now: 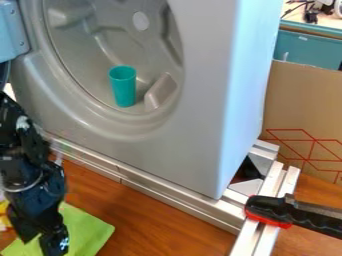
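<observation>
The black gripper (39, 237) hangs at the lower left over a green cloth (92, 231), open, with green showing between its fingers. Nothing is held between them. A teal cup (123, 87) stands upright inside the round grey drum opening of a washing-machine-like box (200, 125), beside a raised grey fin (161, 92). The cup is above and to the right of the gripper, well apart from it. Part of a yellow thing (5, 216) shows at the left edge, partly hidden by the arm.
Metal rails (167, 196) run along the box's foot, with a black-and-red clamp (270, 210) at the lower right. Cardboard (304, 105) stands behind on the right. A light-blue door part (10, 31) is at the upper left. The table (157, 225) is wooden.
</observation>
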Action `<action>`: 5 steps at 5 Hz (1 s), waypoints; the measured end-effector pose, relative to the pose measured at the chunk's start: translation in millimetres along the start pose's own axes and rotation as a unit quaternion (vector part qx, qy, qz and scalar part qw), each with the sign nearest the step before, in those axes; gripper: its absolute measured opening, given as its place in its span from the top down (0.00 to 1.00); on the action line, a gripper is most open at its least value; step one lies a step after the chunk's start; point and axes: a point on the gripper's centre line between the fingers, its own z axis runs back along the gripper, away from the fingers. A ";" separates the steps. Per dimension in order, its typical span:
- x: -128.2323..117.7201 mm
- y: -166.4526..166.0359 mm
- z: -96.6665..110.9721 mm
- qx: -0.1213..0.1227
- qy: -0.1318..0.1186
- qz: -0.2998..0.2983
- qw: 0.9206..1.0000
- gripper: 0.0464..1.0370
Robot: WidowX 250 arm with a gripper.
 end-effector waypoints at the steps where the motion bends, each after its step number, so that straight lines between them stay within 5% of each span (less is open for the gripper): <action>1: -3.0 1.3 -7.9 -0.009 0.034 0.012 0.999 0.04; 4: 29.8 4.5 -27.7 0.008 0.029 0.002 1.000 0.04; 5: 65.2 12.6 -24.8 0.020 0.005 -0.012 1.000 0.04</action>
